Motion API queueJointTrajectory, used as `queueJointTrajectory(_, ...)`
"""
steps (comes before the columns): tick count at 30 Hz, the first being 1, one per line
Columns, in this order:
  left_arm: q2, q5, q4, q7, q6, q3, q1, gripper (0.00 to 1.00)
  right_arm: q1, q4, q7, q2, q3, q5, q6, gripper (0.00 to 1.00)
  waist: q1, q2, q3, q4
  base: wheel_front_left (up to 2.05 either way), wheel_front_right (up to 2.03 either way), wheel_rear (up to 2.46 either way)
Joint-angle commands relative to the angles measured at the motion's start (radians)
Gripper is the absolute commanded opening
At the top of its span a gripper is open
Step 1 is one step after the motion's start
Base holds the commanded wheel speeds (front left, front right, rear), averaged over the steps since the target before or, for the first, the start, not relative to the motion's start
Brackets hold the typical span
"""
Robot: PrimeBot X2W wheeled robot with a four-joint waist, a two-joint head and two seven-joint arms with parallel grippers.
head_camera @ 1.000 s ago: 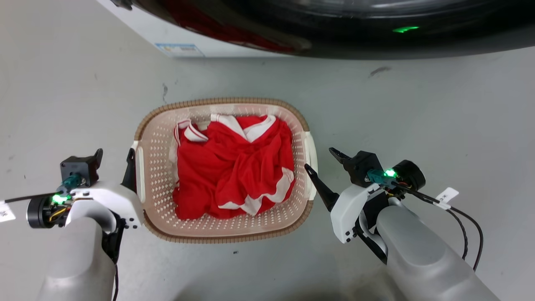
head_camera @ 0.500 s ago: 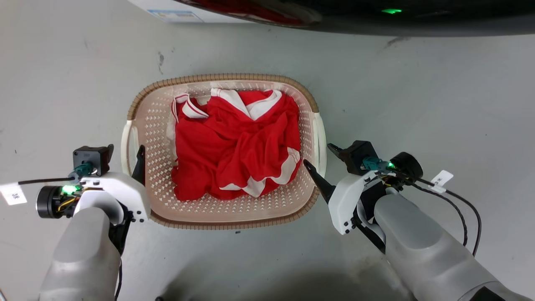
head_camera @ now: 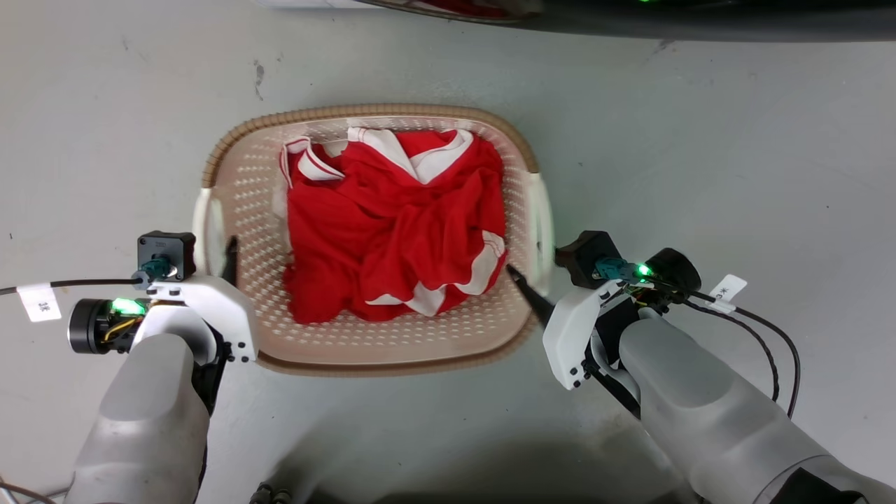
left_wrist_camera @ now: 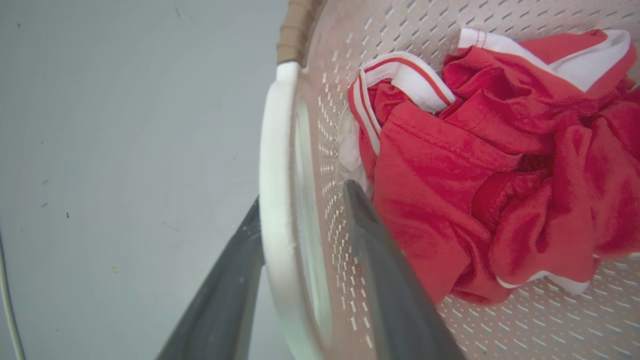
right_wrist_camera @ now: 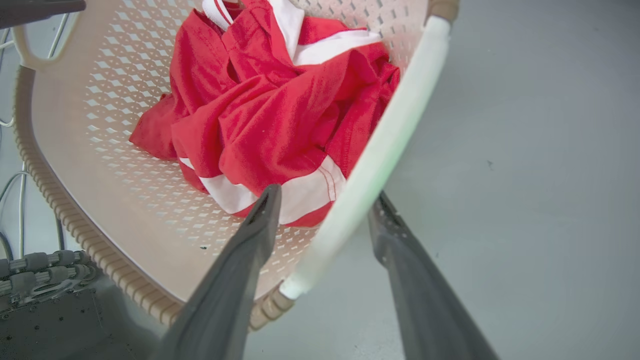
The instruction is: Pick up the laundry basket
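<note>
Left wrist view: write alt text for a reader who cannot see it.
The open left gripper straddles the white side handle of the laundry basket, one dark finger outside, one inside the perforated wall. A red garment with white trim lies inside; grey floor shows at left.

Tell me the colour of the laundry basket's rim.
The rim is woven-look brown; clearest in head view.

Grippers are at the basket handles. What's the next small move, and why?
Probably close both: the left gripper straddles the left handle and the right gripper the right handle, jaws open, so the laundry basket isn't gripped yet.
</note>
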Motion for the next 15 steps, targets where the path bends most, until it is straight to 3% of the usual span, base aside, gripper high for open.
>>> queueJointTrajectory(1, -0.013, 0.0, 0.01, -0.003, 0.0, -0.007, -0.015, 0.0, -0.018, 0.004, -0.002, -0.001, 0.013, 0.01, -0.001, 0.0, 0.0, 0.0, 0.003, 0.002, 0.0, 0.0, 0.0)
queueJointTrajectory(15, -0.054, -0.021, 0.025, -0.003, -0.003, -0.043, 0.012, 0.0, -0.001, 0.027, -0.003, 0.008, 0.095, 0.068, 0.001, 0.0, 0.0, 0.0, -0.088, 0.016, 0.0, 0.0, 0.0)
